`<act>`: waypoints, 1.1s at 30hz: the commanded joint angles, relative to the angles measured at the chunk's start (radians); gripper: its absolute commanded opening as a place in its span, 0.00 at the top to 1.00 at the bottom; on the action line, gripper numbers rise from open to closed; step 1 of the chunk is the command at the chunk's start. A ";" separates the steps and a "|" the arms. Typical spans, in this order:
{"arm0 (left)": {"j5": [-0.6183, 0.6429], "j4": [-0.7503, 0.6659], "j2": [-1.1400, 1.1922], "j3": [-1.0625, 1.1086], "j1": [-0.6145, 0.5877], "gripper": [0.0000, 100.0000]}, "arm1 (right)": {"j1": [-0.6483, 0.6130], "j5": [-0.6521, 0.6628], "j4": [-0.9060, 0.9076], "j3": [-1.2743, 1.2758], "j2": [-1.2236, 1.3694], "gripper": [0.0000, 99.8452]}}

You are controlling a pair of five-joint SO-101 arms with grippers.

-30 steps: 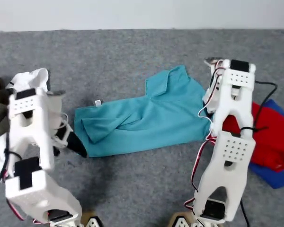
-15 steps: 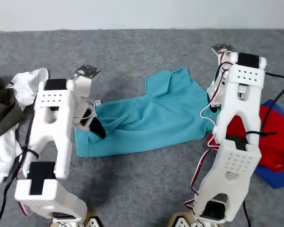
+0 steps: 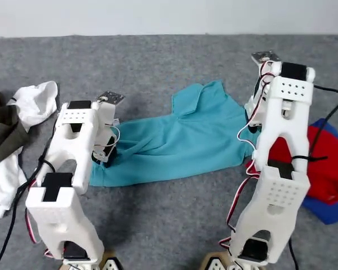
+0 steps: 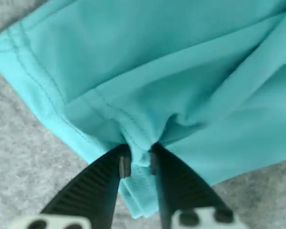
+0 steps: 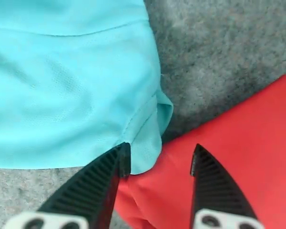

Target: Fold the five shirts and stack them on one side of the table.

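A teal shirt [image 3: 180, 140] lies partly folded across the middle of the grey table. My left gripper [image 4: 137, 162] is shut on a pinch of the teal shirt [image 4: 181, 86] near its hem; in the high view it sits at the shirt's left end [image 3: 106, 151]. My right gripper [image 5: 158, 160] stands open over the teal shirt's right edge [image 5: 71, 95], where it meets a folded red shirt [image 5: 238, 129]. The red shirt [image 3: 321, 163] rests on a blue one [image 3: 327, 209] at the right side.
A white shirt [image 3: 28, 107] and a dark olive one [image 3: 3, 132] lie crumpled at the left edge. A pale wall runs along the far edge of the table [image 3: 158, 62]. Bare grey surface stretches behind and in front of the teal shirt.
The left arm moved a short way in over the teal shirt's left end and came down on it. The right arm rose slightly, then held still.
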 commanded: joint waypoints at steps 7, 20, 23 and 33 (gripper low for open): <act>0.006 0.153 -0.006 -0.208 0.002 0.97 | -0.088 -0.006 0.041 0.095 -0.058 0.80; 0.006 0.084 0.064 -0.366 -0.084 0.97 | -0.216 -0.011 0.039 0.152 -0.054 0.80; 0.006 0.035 0.129 -0.366 -0.130 0.97 | -0.243 -0.012 0.039 0.152 -0.054 0.80; 0.176 -0.057 0.186 -0.490 -0.143 0.97 | -0.371 -0.014 0.022 0.152 -0.053 0.80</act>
